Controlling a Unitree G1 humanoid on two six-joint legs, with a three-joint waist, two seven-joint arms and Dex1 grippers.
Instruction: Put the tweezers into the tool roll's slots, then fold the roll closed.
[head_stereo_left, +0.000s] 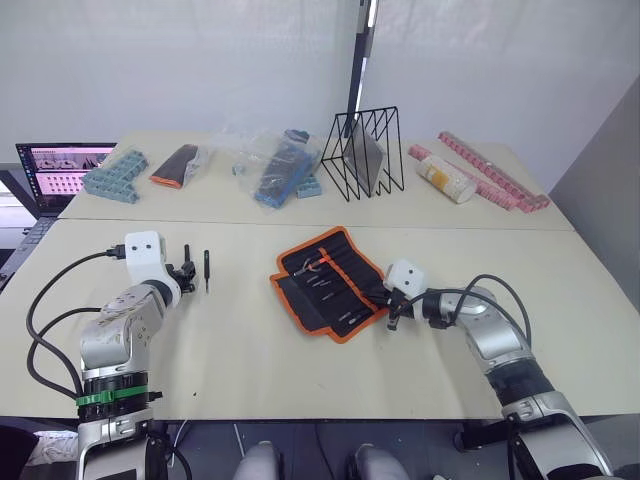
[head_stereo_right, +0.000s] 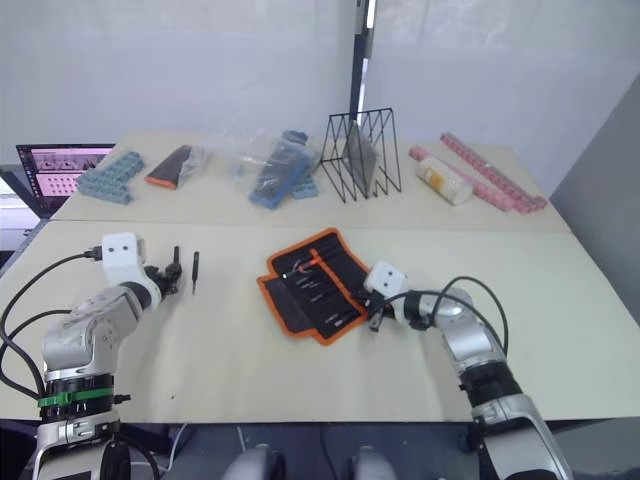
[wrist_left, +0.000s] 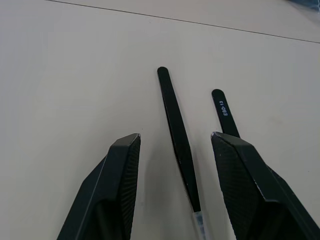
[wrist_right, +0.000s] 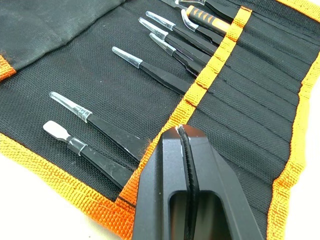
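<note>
The tool roll (head_stereo_left: 300, 295) lies open in the middle of the table, black with orange edging. Several tools sit in its slots (wrist_right: 250, 100). My right gripper (wrist_right: 182, 131) is at the roll's right edge (head_stereo_left: 392, 312), shut and empty over the orange band. On the left, two tweezers lie side by side on the table. My left gripper (wrist_left: 176, 136) is open and low over them (head_stereo_left: 183, 272). One tweezers (wrist_left: 177, 140) lies between the fingers. The other tweezers (wrist_left: 223, 112) runs under one fingertip (wrist_left: 235, 150).
Along the back of the table stand a laptop (head_stereo_left: 62, 170), blue boxes (head_stereo_left: 115, 175), a small black-and-orange pouch (head_stereo_left: 175, 165), plastic bags (head_stereo_left: 275, 165), a black wire rack (head_stereo_left: 364, 152), a white bottle (head_stereo_left: 446, 180) and pink strips (head_stereo_left: 490, 170).
</note>
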